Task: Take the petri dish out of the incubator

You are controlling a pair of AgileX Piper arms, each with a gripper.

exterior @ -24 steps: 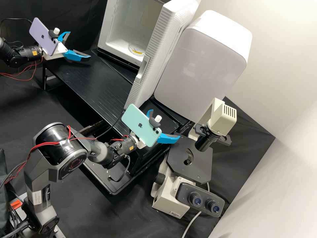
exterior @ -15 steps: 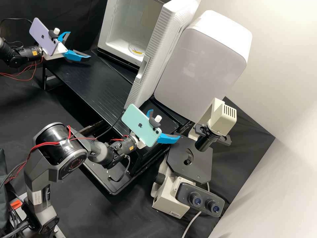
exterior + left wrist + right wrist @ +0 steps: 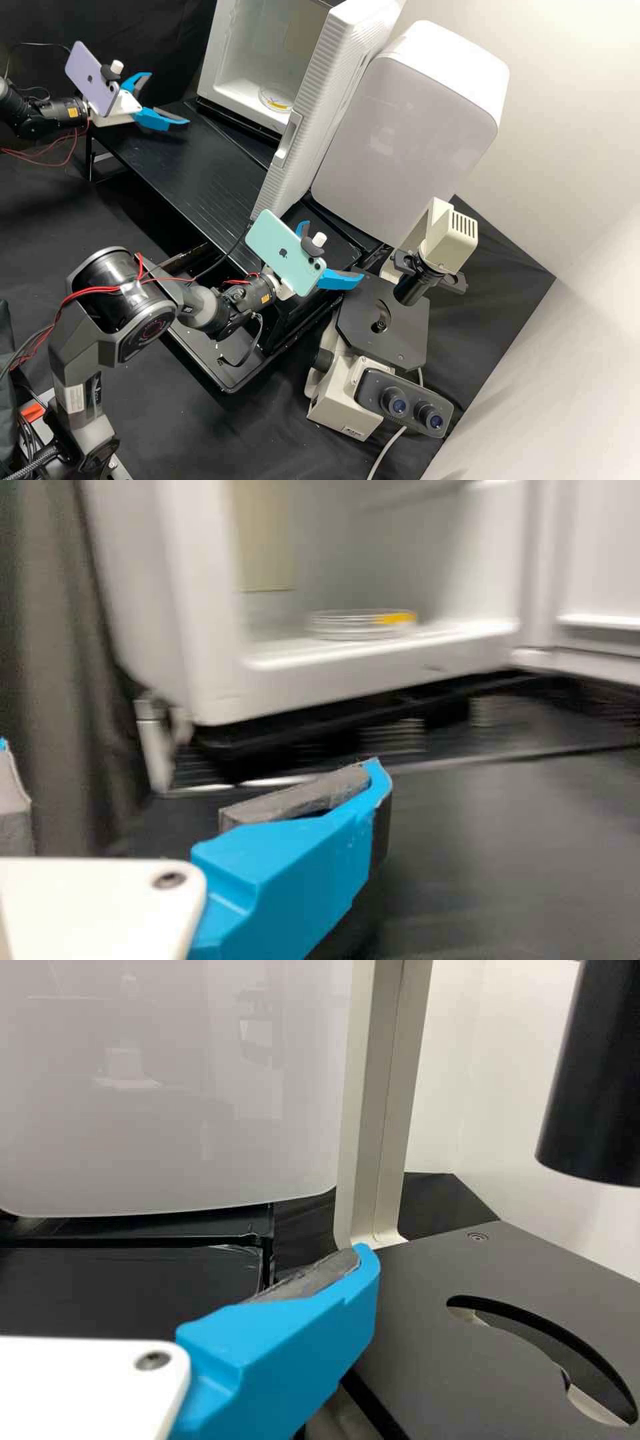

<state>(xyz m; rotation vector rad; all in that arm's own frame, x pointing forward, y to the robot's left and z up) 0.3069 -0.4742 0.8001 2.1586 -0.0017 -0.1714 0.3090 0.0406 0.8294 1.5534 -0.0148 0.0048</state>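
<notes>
My left fingers (image 3: 168, 99) hang above the far left end of the black ribbed table (image 3: 193, 173). They are spread wide with nothing between them, tips turned toward the white box-shaped incubator (image 3: 230, 60). Its thick ribbed white door (image 3: 320, 100) stands swung open.

The clear round petri dish (image 3: 276, 99) lies flat on the floor of the chamber, near the front lip, with a yellow patch inside it. From my left wrist I see the dish (image 3: 360, 623) across a stretch of table, well apart from my fingers. It is blurred there, so I can only say the yellow seems to sit toward one side. One blue left finger (image 3: 310, 840) juts out low over the dark surface, in front of the incubator's lower edge.

My right fingers (image 3: 333, 252) are at the near end of the table, just past the edge of the open door and beside the grey-white microscope (image 3: 347, 393). They are parted as well and hold nothing. My right wrist looks past one blue finger (image 3: 300, 1330) onto the microscope's flat black stage (image 3: 480, 1280) with its curved slot. The tip lies at the stage's edge, and a dark cylinder (image 3: 595, 1070) hangs above.

A large rounded white case (image 3: 407, 120) stands just beside the door.
</notes>
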